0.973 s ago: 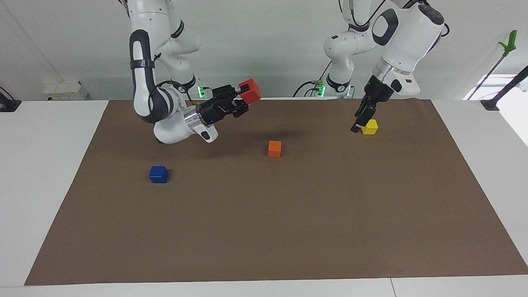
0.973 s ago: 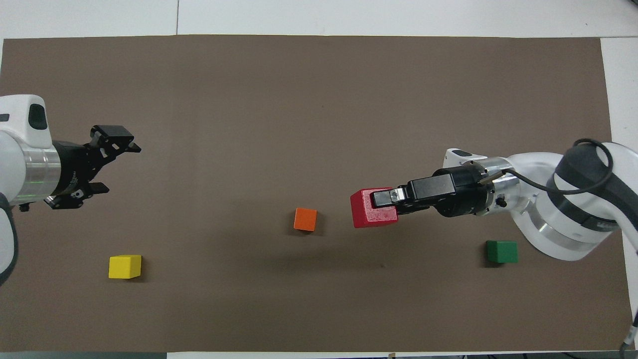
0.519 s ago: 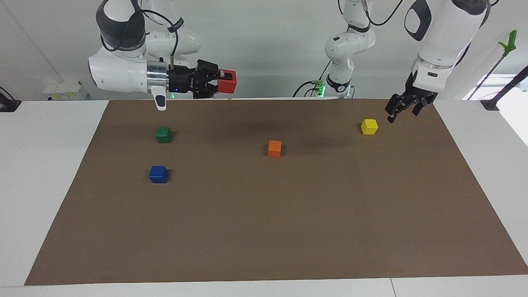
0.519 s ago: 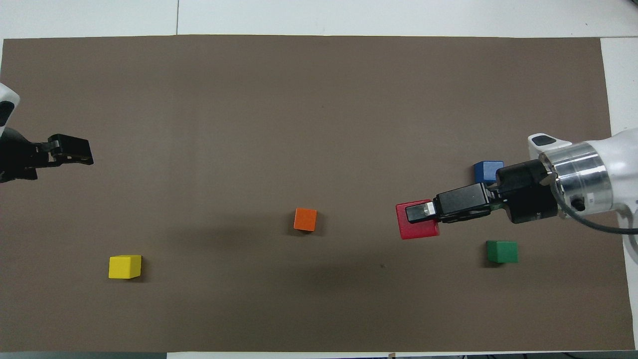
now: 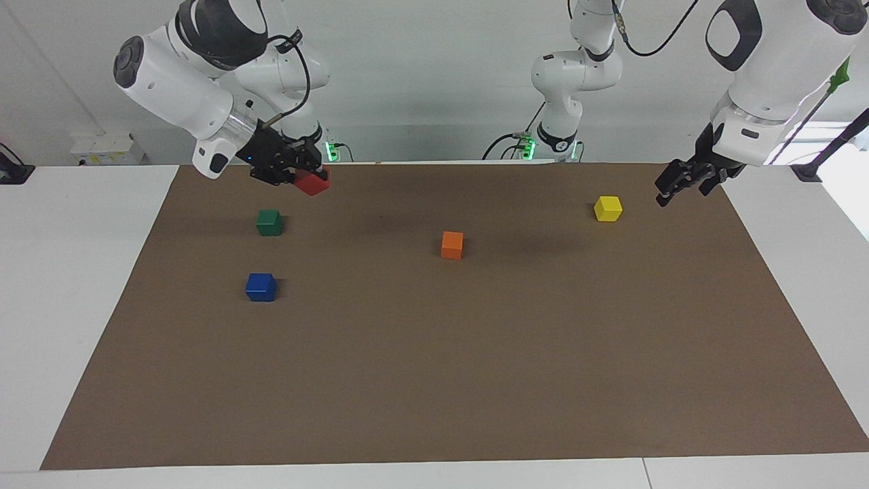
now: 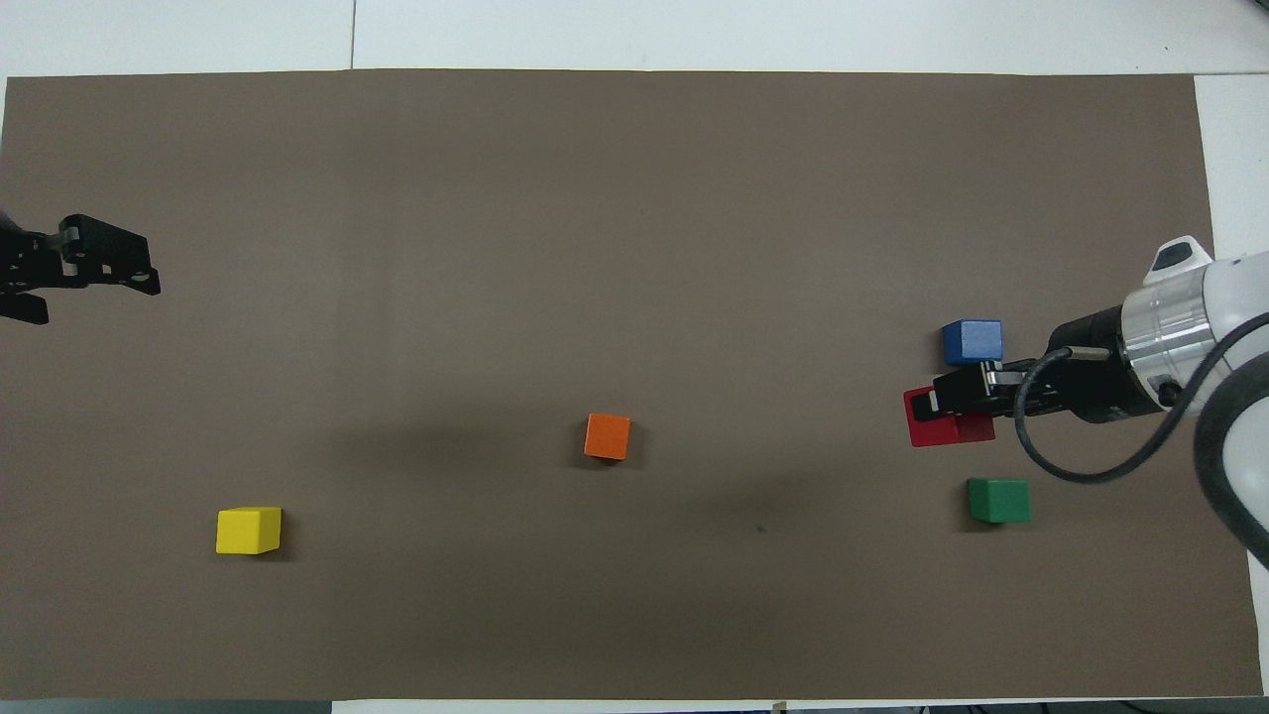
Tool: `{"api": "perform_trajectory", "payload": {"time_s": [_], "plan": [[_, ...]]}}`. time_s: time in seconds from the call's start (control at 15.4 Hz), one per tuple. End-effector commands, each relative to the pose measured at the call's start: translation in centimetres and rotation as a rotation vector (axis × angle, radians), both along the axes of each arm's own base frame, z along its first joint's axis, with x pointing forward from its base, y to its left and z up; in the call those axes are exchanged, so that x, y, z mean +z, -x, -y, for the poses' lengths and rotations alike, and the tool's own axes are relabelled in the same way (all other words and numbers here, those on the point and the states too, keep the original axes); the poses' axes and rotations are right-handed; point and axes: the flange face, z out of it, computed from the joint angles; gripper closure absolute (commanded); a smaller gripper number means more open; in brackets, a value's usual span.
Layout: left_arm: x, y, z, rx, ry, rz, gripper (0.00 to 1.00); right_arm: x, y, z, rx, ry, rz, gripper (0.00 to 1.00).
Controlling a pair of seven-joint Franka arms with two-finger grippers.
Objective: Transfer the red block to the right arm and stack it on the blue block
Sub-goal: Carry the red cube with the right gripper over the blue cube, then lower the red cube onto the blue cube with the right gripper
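1. Right now the right claw [image 5: 307, 178] grips the red block [image 5: 313, 183] in the air, over the tabletop [image 5: 475, 353] and above the stretch between the blue block [image 5: 261, 287] and the green block [image 5: 269, 222] as the overhead view shows it.
2. By my reading the handover is done and the carry to the blue block is under way; the stacking is not yet done.
3. Risk one: the red block looks tilted in the grip, so it could land corner-first and topple off the blue block.
4. Risk two: the green block sits near the blue block, toward the robots from it; a low approach could knock it, or the claw could settle over the wrong cube.
5. Risk three: an early release would drop the red block beside the blue block, not on it.
6. The left claw [image 5: 682, 180] waits with fingers apart and empty, raised near the yellow block [image 5: 608, 208], well apart from the blue block.
7. Count: five cubes, one each of red, blue, green, yellow and an orange block [image 5: 452, 244]; two arms.
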Motion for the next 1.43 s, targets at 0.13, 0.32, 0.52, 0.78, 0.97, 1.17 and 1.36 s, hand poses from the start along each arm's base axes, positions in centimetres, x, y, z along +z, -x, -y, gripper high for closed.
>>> {"api": "perform_trajectory", "payload": {"time_s": [0.13,0.32,0.52,0.78,0.97,1.17,1.36], "plan": [[-0.1,0.9,1.0,-0.030,0.010,-0.013,0.00,-3.7,-1.0,3.2,0.012,0.263,0.034,1.00],[0.3,1.3,2.1,-0.055,0.008,-0.039,0.00,-7.1,-2.8,4.9,-0.018,0.353,0.081,1.00],[1.3,3.2,2.0,-0.049,0.006,-0.069,0.00,-10.8,-3.3,6.0,-0.045,0.417,0.114,1.00],[1.3,3.7,2.2,-0.055,0.005,-0.071,0.00,-14.9,-4.0,6.3,-0.070,0.423,0.141,1.00],[1.4,3.6,2.1,-0.056,0.007,-0.019,0.00,-16.7,-4.5,7.1,-0.080,0.435,0.164,1.00],[1.6,3.3,2.1,-0.054,0.008,0.006,0.00,-17.8,-4.5,7.2,-0.086,0.435,0.171,1.00],[1.8,3.2,2.1,-0.050,0.008,0.009,0.00,-18.6,-4.9,7.2,-0.114,0.435,0.186,1.00]]}}
